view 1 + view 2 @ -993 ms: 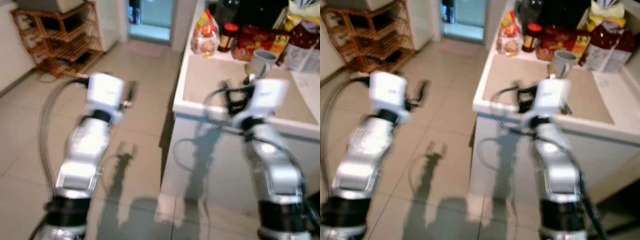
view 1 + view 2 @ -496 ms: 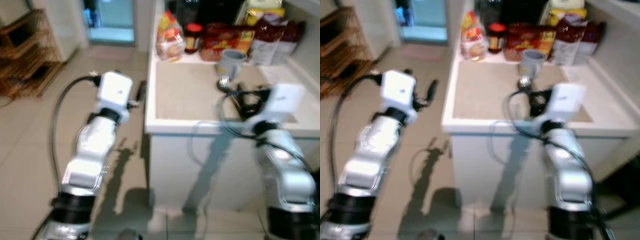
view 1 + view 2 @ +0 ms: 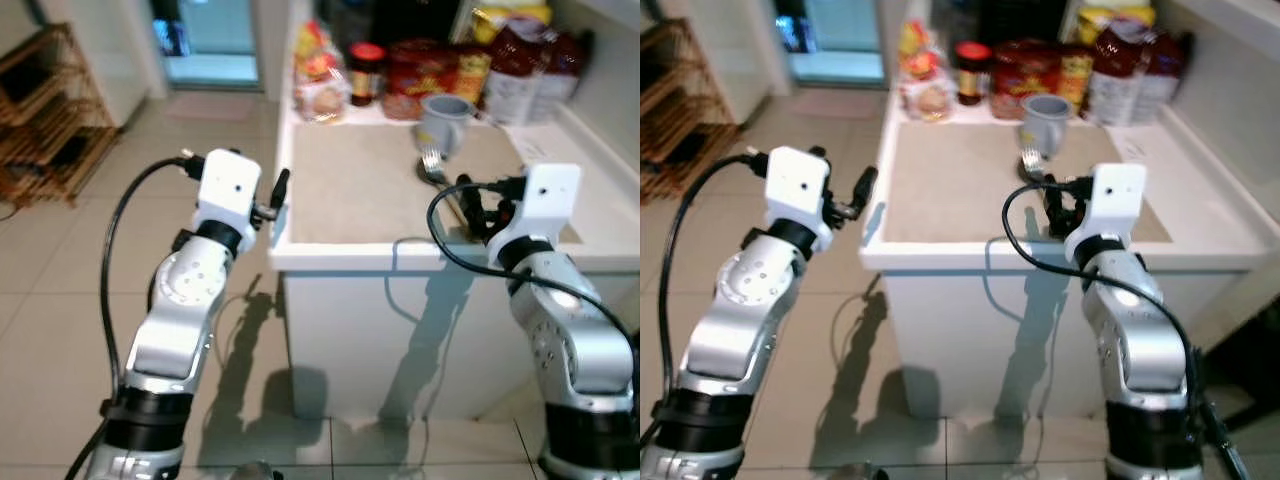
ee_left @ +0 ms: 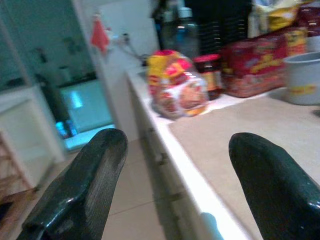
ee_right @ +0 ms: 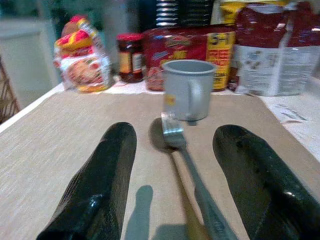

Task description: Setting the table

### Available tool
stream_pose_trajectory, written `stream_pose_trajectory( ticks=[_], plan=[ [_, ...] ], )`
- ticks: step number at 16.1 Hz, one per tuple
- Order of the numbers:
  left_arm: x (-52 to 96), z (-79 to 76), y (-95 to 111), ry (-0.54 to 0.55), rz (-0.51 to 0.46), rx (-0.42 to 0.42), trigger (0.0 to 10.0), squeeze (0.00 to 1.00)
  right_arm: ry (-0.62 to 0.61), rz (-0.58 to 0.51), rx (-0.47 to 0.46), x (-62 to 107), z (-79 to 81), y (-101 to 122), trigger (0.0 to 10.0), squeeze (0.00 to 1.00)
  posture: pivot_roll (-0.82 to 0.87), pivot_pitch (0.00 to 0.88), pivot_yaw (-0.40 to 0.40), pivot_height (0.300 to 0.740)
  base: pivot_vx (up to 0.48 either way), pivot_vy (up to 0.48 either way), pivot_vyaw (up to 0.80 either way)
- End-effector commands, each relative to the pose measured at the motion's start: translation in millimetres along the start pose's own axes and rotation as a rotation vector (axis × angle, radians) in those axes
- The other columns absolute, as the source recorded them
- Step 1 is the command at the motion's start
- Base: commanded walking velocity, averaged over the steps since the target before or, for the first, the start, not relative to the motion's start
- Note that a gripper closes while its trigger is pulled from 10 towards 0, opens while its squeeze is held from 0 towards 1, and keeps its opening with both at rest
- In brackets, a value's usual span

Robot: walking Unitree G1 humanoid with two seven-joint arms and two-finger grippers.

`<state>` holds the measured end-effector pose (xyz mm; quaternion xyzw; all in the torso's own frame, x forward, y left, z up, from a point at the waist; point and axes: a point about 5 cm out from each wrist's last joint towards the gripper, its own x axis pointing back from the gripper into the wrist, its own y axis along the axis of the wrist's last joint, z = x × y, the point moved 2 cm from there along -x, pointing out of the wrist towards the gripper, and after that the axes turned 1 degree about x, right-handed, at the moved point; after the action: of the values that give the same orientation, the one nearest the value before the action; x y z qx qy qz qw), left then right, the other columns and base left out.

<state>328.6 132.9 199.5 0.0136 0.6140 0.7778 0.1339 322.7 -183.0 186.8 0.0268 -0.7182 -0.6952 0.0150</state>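
Observation:
A white table (image 3: 330,255) carries a beige placemat (image 3: 350,190). On the mat stands a grey mug (image 3: 445,120), and in front of it lies a metal fork (image 5: 175,136) with its tines toward the mug. A second, darker utensil lies beside the fork. My right gripper (image 3: 470,205) hovers low over the fork's handle, open, with one finger on each side (image 5: 176,145). My left gripper (image 3: 278,195) is open beside the table's left edge and holds nothing (image 4: 177,142).
Along the table's back stand a bread bag (image 4: 177,82), a red-lidded jar (image 3: 366,72), red snack boxes (image 5: 192,47) and a dark red pouch (image 5: 272,50). A wooden rack (image 3: 45,110) stands at the far left. Tiled floor lies left of the table.
The view has swung and closed in on the table, which now lies squarely ahead. The blur is gone from the arms. Both grippers stay open; the right one now hangs over the fork's handle.

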Motion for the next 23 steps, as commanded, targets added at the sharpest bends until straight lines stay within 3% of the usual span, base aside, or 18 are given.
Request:
stream_pose_trajectory(
  ticks=[1, 7, 12, 14, 17, 23],
  plan=[
    [0.4, -0.8, 1, -0.002, 0.004, -0.004, 10.0, 0.0, 0.011, 0.013, 0.015, -1.6, -0.3, 1, 10.0, 0.0, 0.06, 0.0, -0.028, 0.74, 0.0, -0.311, 0.0],
    [-2.3, -2.3, 2, 0.005, 0.001, -0.033, 10.0, 0.0, 0.004, 0.004, -0.019, -8.2, 5.5, 1, 10.0, 0.0, 0.06, 0.0, -0.031, 0.74, 0.0, -0.464, 0.0],
    [-2.8, -2.1, 2, 0.01, 0.009, -0.043, 10.0, 0.0, 0.034, 0.033, -0.032, -5.7, 10.4, -6, 10.0, 0.0, 0.06, 0.0, -0.039, 0.74, 0.0, 0.0, 0.0],
    [-3.2, -2.4, 2, 0.005, 0.006, -0.006, 10.0, 0.0, 0.036, 0.031, -0.035, -5.2, 11.7, -6, 10.0, 0.0, 0.06, 0.0, -0.04, 0.74, 0.0, 0.0, 0.0],
    [-3.7, -3.7, 4, -0.019, -0.004, 0.016, 10.0, 0.0, 0.041, 0.03, -0.031, -5.4, 16.0, -5, 10.0, 0.0, 0.06, 0.0, -0.038, 0.74, 0.324, 0.0, 0.75],
    [-2.6, -5.8, 5, -0.035, -0.006, 0.023, 10.0, 0.0, 0.039, 0.026, -0.045, -6.3, 12.2, -4, 10.0, 0.0, 0.06, 0.0, -0.041, 0.74, 0.339, 0.0, 0.0]
  ],
)
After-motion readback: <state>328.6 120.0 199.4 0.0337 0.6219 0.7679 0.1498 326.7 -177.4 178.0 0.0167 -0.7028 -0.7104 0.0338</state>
